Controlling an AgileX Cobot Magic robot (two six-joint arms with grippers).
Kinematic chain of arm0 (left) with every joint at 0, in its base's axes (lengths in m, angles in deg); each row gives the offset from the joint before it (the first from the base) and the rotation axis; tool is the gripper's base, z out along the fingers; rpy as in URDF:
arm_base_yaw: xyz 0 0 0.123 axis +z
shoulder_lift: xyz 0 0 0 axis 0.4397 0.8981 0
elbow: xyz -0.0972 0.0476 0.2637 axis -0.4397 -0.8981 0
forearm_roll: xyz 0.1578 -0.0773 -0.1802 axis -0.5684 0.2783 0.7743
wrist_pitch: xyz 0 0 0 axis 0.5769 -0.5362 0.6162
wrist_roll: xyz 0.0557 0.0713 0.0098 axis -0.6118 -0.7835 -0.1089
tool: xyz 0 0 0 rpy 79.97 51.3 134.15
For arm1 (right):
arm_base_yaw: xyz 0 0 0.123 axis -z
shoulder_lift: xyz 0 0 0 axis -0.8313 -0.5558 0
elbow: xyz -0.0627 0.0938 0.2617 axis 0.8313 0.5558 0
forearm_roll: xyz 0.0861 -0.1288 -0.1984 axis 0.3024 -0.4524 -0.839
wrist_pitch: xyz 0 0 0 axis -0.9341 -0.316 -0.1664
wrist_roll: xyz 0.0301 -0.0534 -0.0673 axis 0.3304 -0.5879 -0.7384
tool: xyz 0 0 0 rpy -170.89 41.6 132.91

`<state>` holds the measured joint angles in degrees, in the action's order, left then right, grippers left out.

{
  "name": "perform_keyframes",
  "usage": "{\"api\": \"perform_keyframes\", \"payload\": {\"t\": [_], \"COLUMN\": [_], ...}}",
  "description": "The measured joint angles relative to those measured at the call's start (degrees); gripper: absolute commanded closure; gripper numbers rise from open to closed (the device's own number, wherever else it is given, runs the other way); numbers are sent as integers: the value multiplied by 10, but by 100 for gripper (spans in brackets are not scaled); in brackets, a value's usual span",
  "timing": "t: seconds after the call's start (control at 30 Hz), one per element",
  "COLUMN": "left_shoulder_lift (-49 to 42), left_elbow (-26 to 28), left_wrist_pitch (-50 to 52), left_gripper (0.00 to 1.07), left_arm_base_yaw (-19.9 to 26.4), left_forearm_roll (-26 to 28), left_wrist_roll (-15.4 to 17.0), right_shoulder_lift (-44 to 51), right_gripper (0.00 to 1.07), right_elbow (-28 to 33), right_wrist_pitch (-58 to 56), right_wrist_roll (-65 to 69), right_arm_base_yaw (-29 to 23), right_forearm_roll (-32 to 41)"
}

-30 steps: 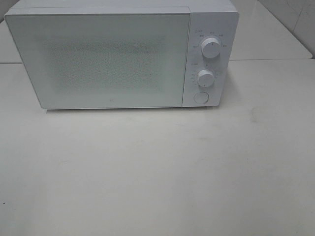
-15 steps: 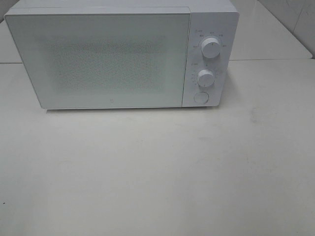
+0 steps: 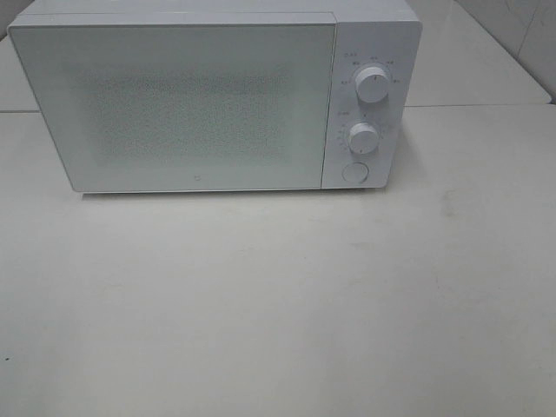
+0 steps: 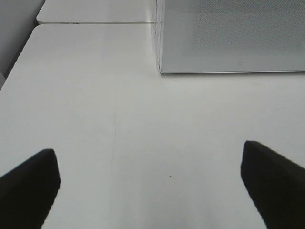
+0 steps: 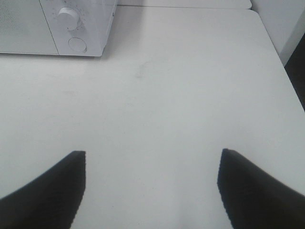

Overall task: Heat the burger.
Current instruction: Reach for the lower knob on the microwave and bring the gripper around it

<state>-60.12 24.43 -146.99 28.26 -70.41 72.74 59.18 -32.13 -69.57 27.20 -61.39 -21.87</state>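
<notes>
The burger is not in view in any frame. A white microwave (image 3: 208,95) stands at the back of the table with its door (image 3: 178,104) shut; the frosted door hides its inside. My left gripper (image 4: 150,157) is open and empty over bare table, in front of the microwave's left corner (image 4: 159,71). My right gripper (image 5: 151,160) is open and empty over bare table, to the right front of the microwave (image 5: 78,28). Neither gripper shows in the exterior high view.
The microwave's control panel has two round knobs (image 3: 372,85) (image 3: 363,137) and a round button (image 3: 354,172). The white table (image 3: 278,304) ends at the right (image 5: 286,76). A second tabletop adjoins at the back (image 4: 95,12).
</notes>
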Motion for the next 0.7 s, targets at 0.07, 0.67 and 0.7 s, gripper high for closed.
{"api": "perform_keyframes", "payload": {"t": [0.07, 0.67, 0.7], "left_shoulder_lift": [0, 0, 0], "left_elbow": [0, 0, 0], "left_wrist_pitch": [0, 0, 0], "left_gripper": [9, 9, 9], "left_arm_base_yaw": [0, 0, 0], "left_forearm_roll": [0, 0, 0], "left_wrist_roll": [0, 0, 0], "right_shoulder_lift": [0, -6, -24], "right_gripper": [34, 34, 34], "right_elbow": [0, -14, -17], "right_wrist_pitch": [0, 13, 26], "right_wrist_roll": [0, 3, 3], "right_arm_base_yaw": [0, 0, 0], "right_forearm_roll": [0, 0, 0]}}
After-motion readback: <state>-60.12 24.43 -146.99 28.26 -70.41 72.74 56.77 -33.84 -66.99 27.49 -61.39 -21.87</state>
